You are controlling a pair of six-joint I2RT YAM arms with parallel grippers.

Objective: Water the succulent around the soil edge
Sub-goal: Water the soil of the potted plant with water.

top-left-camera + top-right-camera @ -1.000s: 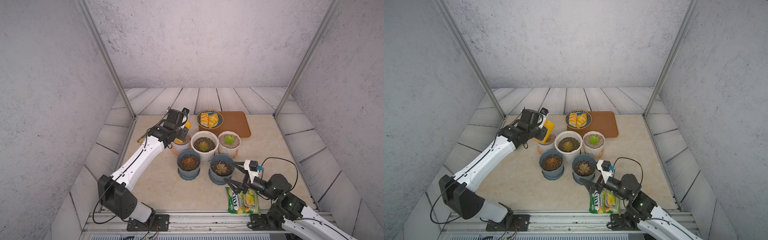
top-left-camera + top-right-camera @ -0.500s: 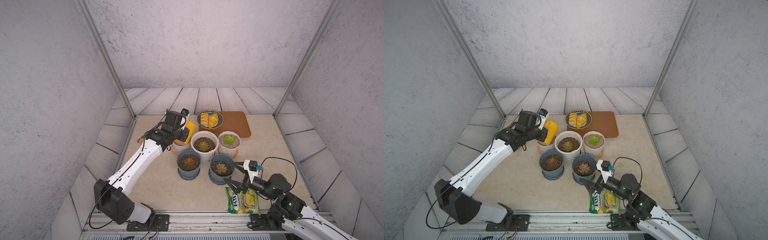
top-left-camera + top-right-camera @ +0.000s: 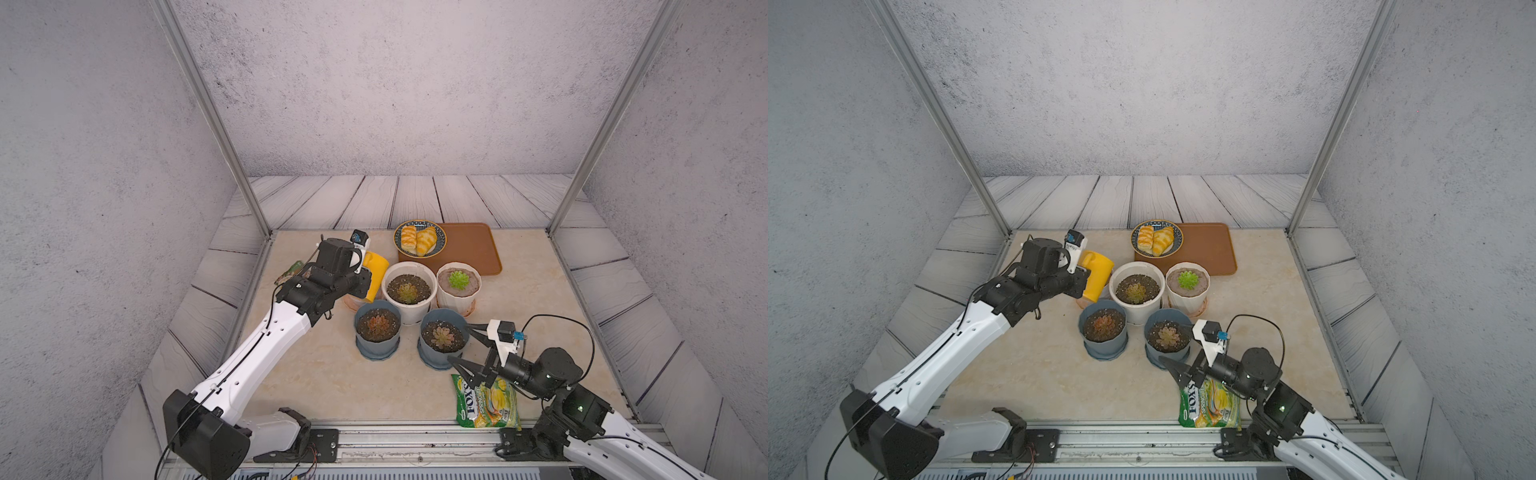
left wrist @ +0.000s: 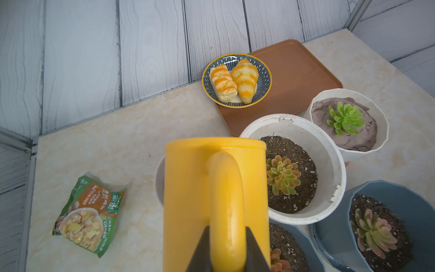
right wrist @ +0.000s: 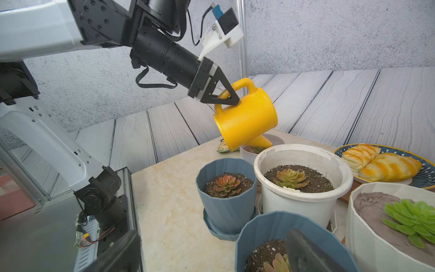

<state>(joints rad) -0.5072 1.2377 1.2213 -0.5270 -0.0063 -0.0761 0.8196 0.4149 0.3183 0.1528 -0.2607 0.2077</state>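
My left gripper point(image 4: 227, 229) is shut on the handle of a yellow watering can point(image 5: 247, 120), which is held tilted in the air. Its spout point(image 5: 260, 141) points down over a small pale pot point(image 5: 276, 139); the can hides most of that pot's soil. In both top views the can point(image 3: 374, 270) point(image 3: 1096, 276) hangs left of a large white pot point(image 3: 411, 313) with a succulent point(image 3: 406, 292). My right gripper point(image 3: 459, 344) stands open and holds nothing, at the front right blue pot point(image 3: 428, 357).
A second blue pot point(image 3: 377, 349) and a ribbed white pot point(image 3: 446, 299) with a green succulent stand close together. A plate of pastries point(image 3: 419, 240) rests on a brown tray point(image 3: 473, 249). Snack bags lie at the left point(image 4: 89, 212) and front right point(image 3: 486, 401).
My left wrist has drawn a little toward the front with the can, and more of the yellow can now shows. The right arm has not moved.
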